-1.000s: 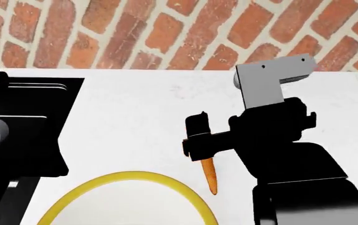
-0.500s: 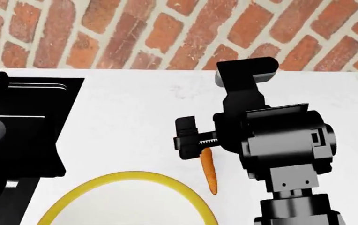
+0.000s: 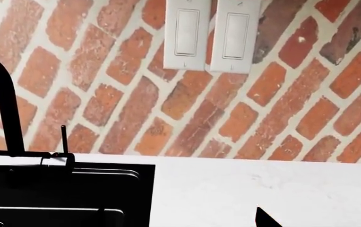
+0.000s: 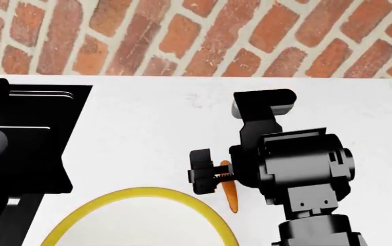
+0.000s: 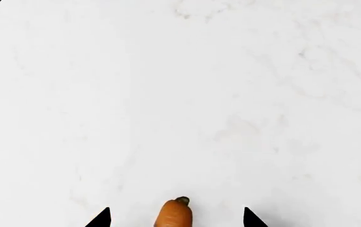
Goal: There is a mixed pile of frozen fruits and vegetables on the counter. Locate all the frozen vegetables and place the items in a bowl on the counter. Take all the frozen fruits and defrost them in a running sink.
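Right hand [image 4: 213, 177] has dropped lower over the carrot [image 4: 230, 197], fingers apart astride it, ready to clamp; left hand over the sink edge.

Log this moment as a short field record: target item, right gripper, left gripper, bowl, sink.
target item: orange carrot lying on the white counter, just outside the bowl
right gripper: open, fingertips either side of the carrot's top end, not closed on it
left gripper: two dark tips wide apart in the left wrist view, open
bowl: yellow rim visible, nothing seen inside
sink: black basin at left
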Robot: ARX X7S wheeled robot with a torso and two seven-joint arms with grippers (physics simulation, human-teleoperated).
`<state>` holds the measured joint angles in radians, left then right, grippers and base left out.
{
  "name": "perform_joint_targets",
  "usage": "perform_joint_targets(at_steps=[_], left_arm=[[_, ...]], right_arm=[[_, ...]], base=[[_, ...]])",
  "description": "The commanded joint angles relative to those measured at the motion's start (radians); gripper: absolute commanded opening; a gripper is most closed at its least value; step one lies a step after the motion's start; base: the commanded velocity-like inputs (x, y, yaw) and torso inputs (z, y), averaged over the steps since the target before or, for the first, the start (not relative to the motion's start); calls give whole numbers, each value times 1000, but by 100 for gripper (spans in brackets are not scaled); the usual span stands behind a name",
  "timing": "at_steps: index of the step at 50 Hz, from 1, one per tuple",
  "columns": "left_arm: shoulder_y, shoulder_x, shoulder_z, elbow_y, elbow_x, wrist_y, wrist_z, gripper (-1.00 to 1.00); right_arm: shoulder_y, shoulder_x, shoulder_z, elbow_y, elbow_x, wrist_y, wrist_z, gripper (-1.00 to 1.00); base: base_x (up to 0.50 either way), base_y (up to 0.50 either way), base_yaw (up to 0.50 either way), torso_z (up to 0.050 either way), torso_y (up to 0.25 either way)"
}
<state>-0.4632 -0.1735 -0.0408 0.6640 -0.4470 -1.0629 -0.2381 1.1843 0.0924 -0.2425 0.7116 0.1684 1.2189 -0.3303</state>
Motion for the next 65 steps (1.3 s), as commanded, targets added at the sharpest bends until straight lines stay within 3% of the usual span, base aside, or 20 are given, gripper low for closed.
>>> perform_joint_targets(at_steps=[1, 11, 19, 22, 26, 30, 33, 46, 53, 60, 61, 65], left_arm=[[-2, -2, -2, -1, -12, -3, -7, 100], [2, -5, -6, 1, -25, -4, -10, 100], [3, -8, 2, -8, -24, 7, -14, 100], [8, -13, -7, 5, -33, 0, -14, 100], [20, -23, -22, 21, -46, -7, -11, 100], [11, -16, -1, -9, -32, 15, -15, 100], [3, -14, 10, -16, -29, 14, -21, 100], [12, -22, -5, 3, -51, 3, -26, 100], [24, -29, -13, 4, -57, 14, -24, 100], [18, -29, 2, -8, -53, 21, -29, 100], [6, -26, 8, -13, -52, 14, -34, 100], [3, -24, 15, -20, -52, 18, -36, 100]], right_arm=[[-16, 5, 1, -25, 11, 8, 11, -100], [30, 25, 31, -204, 35, 109, 29, -100], [14, 26, -4, -573, 111, 348, 22, -100], [33, 105, -54, -629, 559, 351, 373, -100], [26, 145, -99, -711, 1058, 350, 692, -100], [-15, 158, -141, -757, 1348, 343, 915, -100], [-44, 155, -166, -781, 1446, 330, 985, -100], [-186, 161, -268, -866, 1467, 272, 990, -100], [-182, 158, -304, -835, 1404, 248, 913, -100], [-178, 165, -312, -823, 1444, 244, 936, -100], [-174, 166, -309, -823, 1453, 242, 944, 100], [-155, 173, -299, -836, 1503, 235, 987, 100]], base=[[0, 0, 0, 0, 0], [0, 0, 0, 0, 0], [0, 0, 0, 0, 0], [0, 0, 0, 0, 0], [0, 0, 0, 0, 0], [0, 0, 0, 0, 0], [0, 0, 0, 0, 0], [0, 0, 0, 0, 0], [0, 0, 0, 0, 0], [0, 0, 0, 0, 0], [0, 0, 0, 0, 0], [0, 0, 0, 0, 0]])
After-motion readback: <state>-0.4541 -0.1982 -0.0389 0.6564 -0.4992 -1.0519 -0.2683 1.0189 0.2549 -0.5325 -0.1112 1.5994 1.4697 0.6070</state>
